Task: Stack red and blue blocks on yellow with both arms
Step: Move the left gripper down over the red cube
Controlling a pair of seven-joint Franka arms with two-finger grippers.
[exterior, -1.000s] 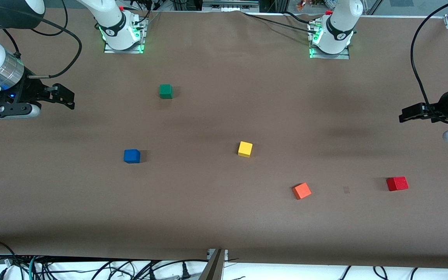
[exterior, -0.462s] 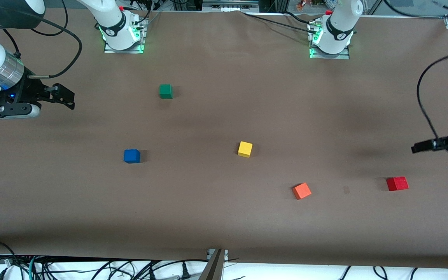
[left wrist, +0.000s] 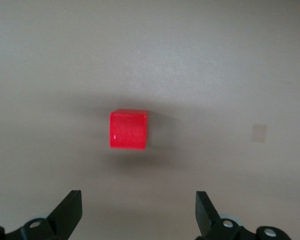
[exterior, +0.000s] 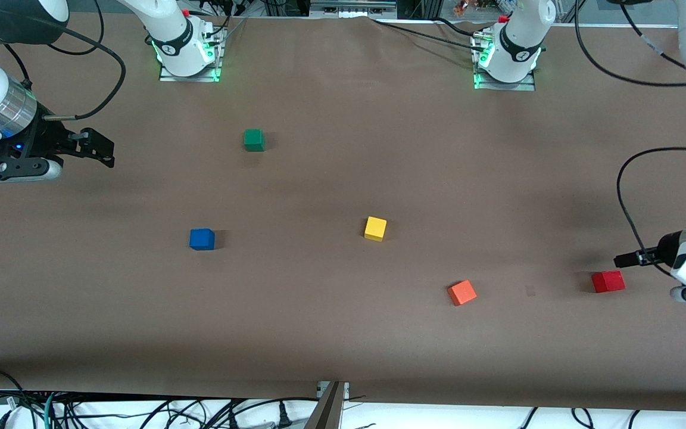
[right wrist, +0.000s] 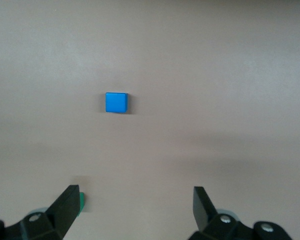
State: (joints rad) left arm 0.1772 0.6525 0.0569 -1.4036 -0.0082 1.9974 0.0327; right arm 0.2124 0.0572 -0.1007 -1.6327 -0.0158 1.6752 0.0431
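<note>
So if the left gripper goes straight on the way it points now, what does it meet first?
Most likely the red block: it lies centred ahead of the left gripper, open jaws, nothing between; depth is unclear.

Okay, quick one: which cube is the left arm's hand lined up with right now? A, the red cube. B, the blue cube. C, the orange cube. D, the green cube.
A: the left wrist view shows the red cube lying on the table, framed ahead of the open left hand, not yet between its fingers.
</note>
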